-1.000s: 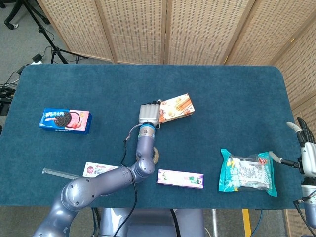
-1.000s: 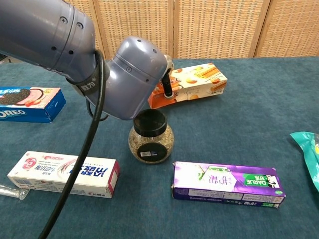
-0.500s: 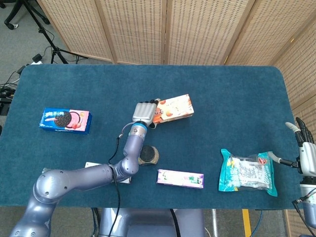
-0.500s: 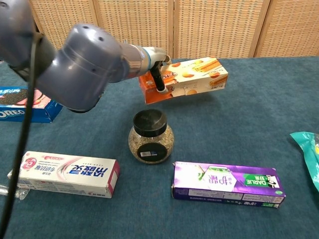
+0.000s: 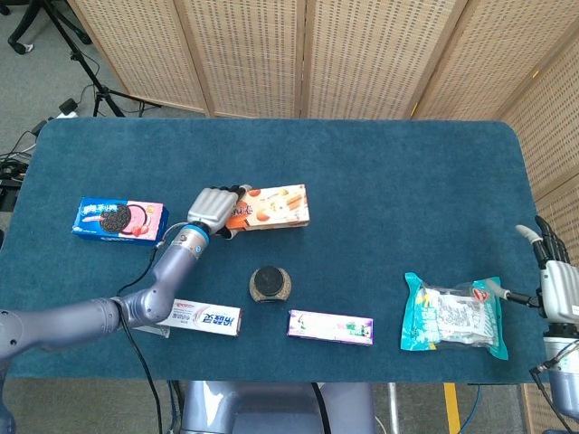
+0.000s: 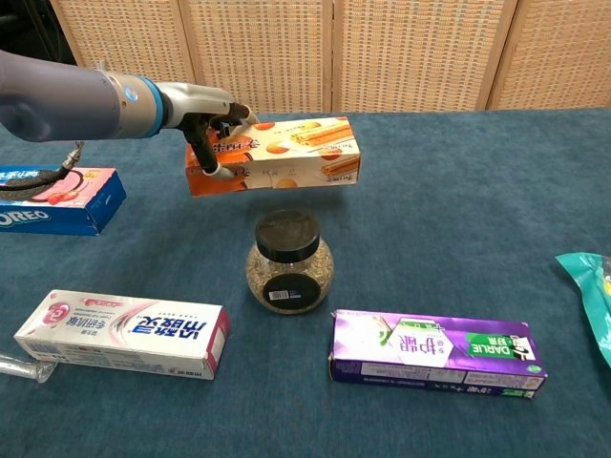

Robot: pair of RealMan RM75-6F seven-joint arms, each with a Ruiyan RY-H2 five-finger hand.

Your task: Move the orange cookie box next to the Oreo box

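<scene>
Head view: I've got my left hand (image 5: 213, 210) gripping the orange box (image 5: 269, 206) by its end, lifted, partway toward the Oreo box (image 5: 120, 220). Next I carry it closer and set it down alongside. My right hand (image 5: 558, 287) idles empty, fingers apart. One jar (image 5: 270, 283), one toothpaste box (image 5: 206, 317), one purple box (image 5: 330, 325), one snack bag (image 5: 455, 316).
</scene>
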